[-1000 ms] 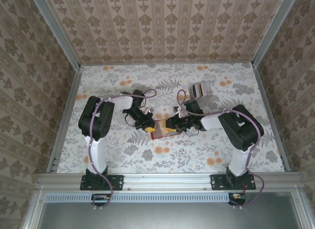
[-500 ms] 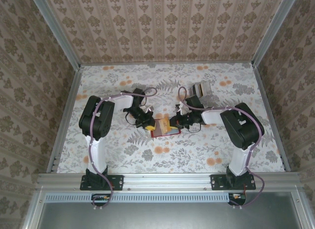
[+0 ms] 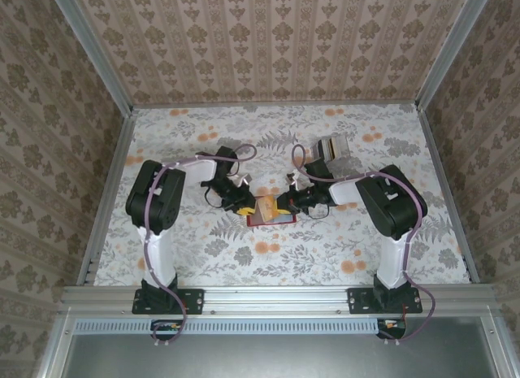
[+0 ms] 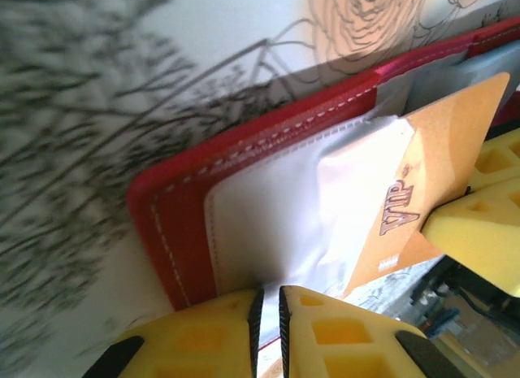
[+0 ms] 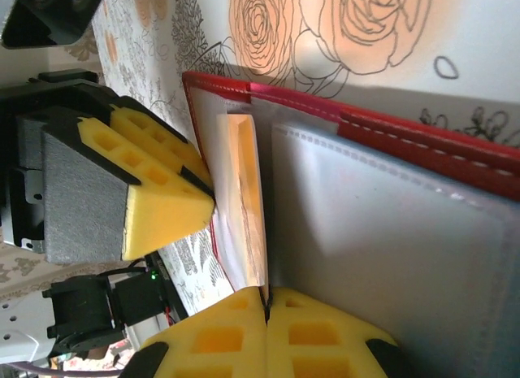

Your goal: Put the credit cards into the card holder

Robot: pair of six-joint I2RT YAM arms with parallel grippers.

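**Right gripper pinched shut, left slightly open, at the open card holder**

The left gripper [image 4: 266, 311] has its yellow pads [image 4: 341, 333] almost together, leaving only a thin slit. The edge of the card holder [image 4: 175, 232] runs into that slit, where the clear inner sleeve [image 4: 276, 223] meets the red stitched border. The right gripper [image 5: 266, 306] has its pads pressed tight on the lower end of the yellow card [image 5: 244, 175]. The card stands on edge against the holder's inner face, just beside the red spine. In the left wrist view the card's "VIP" corner overlaps the sleeve; whether it sits inside a pocket cannot be told.

The holder lies open and flat on the floral table [image 3: 325, 260], with one gripper at its left edge and the other at its right. Inside the holder the two sets of pads are close together, the card between them. On the holder's near side the table cloth runs out to the metal rail [image 3: 276, 295]. A striped clear box [image 3: 331, 148] stands beyond the holder to the right, well apart from it
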